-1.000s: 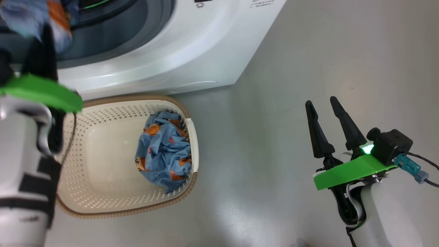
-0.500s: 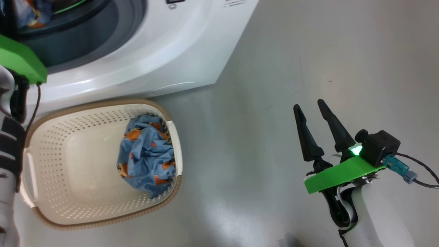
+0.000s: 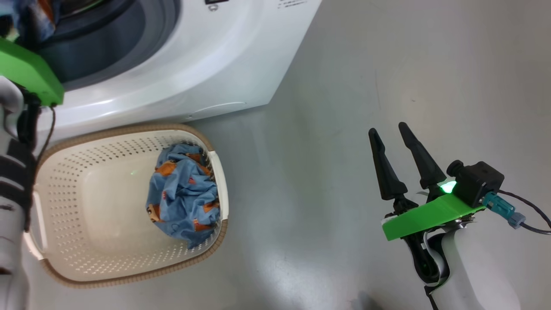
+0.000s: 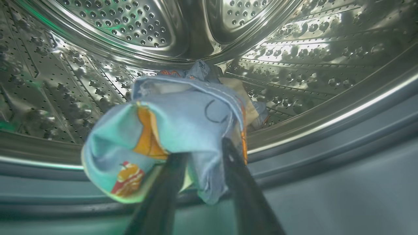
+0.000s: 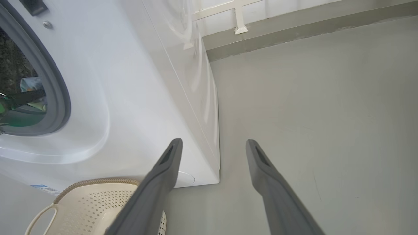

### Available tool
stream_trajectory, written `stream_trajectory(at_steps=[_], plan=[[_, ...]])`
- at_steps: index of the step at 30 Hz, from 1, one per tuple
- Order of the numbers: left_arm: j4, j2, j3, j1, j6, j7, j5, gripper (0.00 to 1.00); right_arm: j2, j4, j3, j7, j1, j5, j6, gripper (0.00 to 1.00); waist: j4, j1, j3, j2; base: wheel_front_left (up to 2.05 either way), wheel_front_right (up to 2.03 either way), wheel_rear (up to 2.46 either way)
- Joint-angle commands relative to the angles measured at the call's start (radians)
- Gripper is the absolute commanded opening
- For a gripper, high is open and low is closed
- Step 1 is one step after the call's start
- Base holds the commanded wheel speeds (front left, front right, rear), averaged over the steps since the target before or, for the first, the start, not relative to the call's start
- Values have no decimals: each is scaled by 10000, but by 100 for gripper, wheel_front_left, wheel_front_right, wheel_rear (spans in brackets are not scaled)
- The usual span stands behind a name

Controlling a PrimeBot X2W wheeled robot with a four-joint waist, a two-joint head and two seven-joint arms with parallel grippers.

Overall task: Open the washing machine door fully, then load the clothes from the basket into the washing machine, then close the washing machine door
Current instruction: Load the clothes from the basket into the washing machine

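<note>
R gripper (image 3: 387, 128): jaws wide, nothing between, over floor (image 3: 366, 64). Basket (image 3: 129, 129) just in front of washer (image 3: 193, 64), one clothes bundle (image 3: 183, 189) inside. L gripper (image 4: 204, 150) inside drum (image 4: 130, 19); second bundle (image 4: 176, 120) at the jaw tips, which show in front of it. Cannot tell if gripped.

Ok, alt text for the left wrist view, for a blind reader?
A light-blue cloth bundle with orange figures lies at the tips of the two dark fingers of the left gripper, at the mouth of the washing machine's perforated steel drum. The grey gasket curves below.
</note>
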Motion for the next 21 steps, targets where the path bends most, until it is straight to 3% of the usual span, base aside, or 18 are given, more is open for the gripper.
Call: stream_trajectory(at_steps=[1,11,21], plan=[[-92,370,62,-72,-9,-64,-68,100,76,-210,142,-49,69,46,16,100,88,0,-57,-1,0,0,0],[-691,-81,-235,826,-12,-179,-970,100,77,-157,26,-49,105,-141,16,100,568,0,-414,-1,0,0,0],[-2691,-129,298,2686,-13,-189,-1424,100,-84,-37,-184,-49,381,-214,16,100,1015,0,-1031,-1,0,0,0]])
